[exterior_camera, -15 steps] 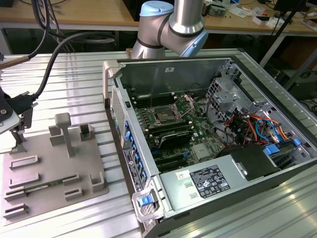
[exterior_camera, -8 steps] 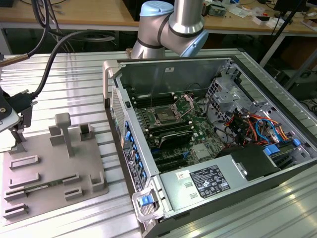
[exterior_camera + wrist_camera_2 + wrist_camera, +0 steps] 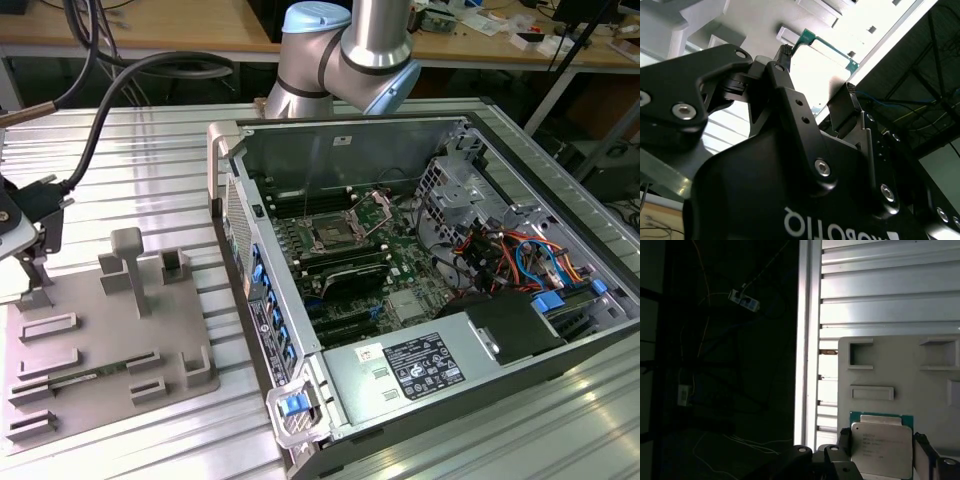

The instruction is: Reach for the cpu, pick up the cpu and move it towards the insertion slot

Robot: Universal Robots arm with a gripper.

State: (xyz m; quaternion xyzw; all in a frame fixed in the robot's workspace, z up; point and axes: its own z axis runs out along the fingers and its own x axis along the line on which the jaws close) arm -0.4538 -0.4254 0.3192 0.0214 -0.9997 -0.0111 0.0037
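Two black fingers (image 3: 922, 445) of the end effector (image 3: 882, 440) sit against opposite edges of the small flat square cpu with a silvery metal top (image 3: 881, 452), apparently grasping it. It is over the grey plastic tray (image 3: 900, 367) on the ribbed aluminium surface (image 3: 150, 140). The chip is probably light, stiff, slick on top and fragile underneath, so an edge hold suits it. Well apart, inside the open computer case (image 3: 340, 150), sits the square metal-framed insertion slot (image 3: 333, 236).
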